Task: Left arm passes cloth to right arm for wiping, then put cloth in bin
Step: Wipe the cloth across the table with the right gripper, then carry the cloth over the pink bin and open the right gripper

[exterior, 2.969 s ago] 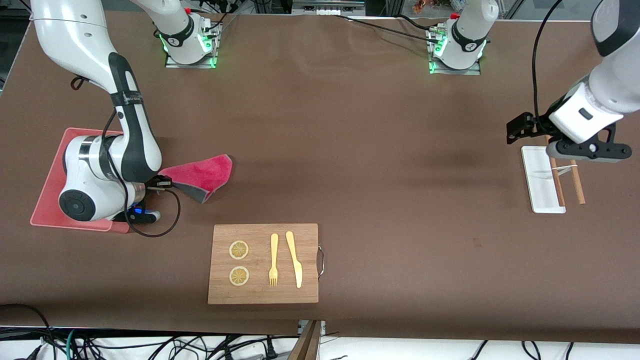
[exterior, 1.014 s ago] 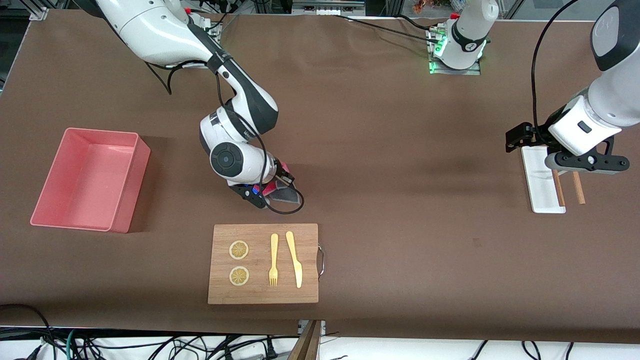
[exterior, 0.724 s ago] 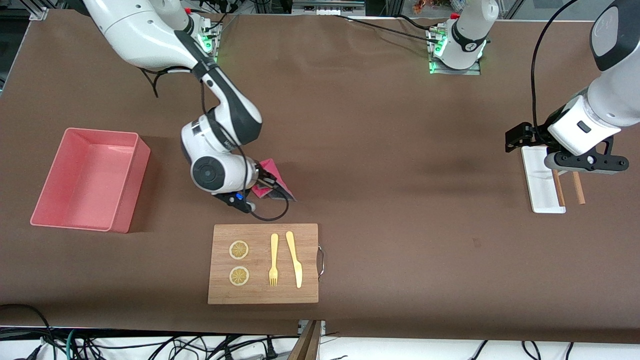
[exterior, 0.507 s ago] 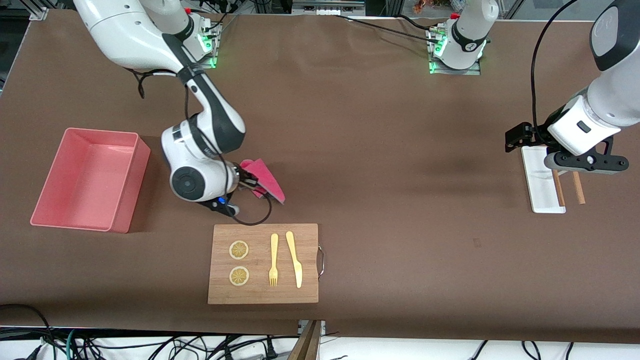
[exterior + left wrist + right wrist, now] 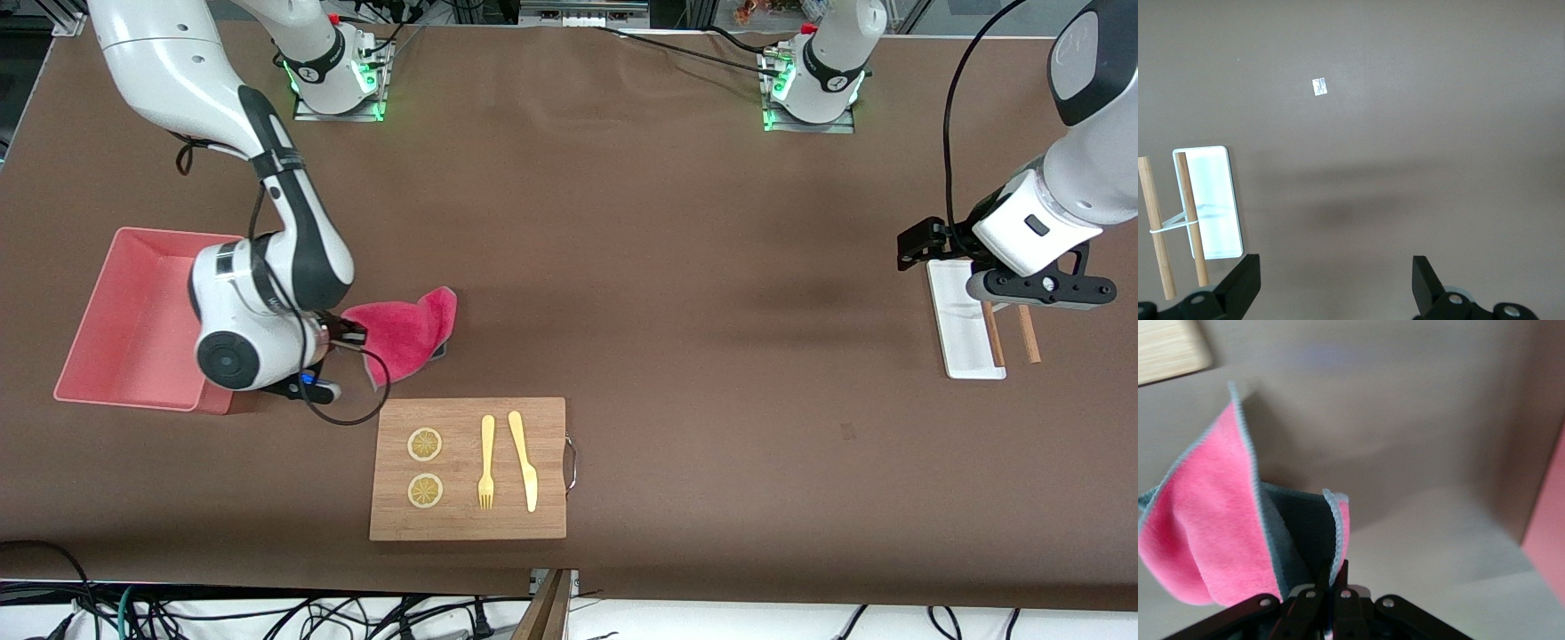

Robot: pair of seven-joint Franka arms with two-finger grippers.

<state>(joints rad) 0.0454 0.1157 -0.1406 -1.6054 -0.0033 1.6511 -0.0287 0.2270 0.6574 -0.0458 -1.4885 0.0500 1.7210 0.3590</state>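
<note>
Front view showed us the right gripper (image 5: 342, 333) holding the cloth (image 5: 404, 331) by one edge, the rest hanging free above the surface (image 5: 676, 267), between the bin (image 5: 98, 320) and the wooden board (image 5: 468, 468). The cloth hung farther from the front camera than that board, which carried 2 lemon slices (image 5: 425, 467), a fork (image 5: 486, 462) and a knife (image 5: 524, 459). The left gripper (image 5: 978, 258) waited over the white tray (image 5: 960, 329) and its 2 sticks (image 5: 1009, 333) at the left arm's end.

Left wrist view gave us the left fingers (image 5: 1241, 283) spread wide with nothing between them.

Right wrist view had the right fingers (image 5: 1315, 590) pinched tight on a grey-edged fold of cloth, with the pink bin wall (image 5: 1548, 527) near.

We judged the step to be carrying the cloth to the bin. To do it well, we would lift the dangling end above the rim, centre it over the tub, and only then let go.
</note>
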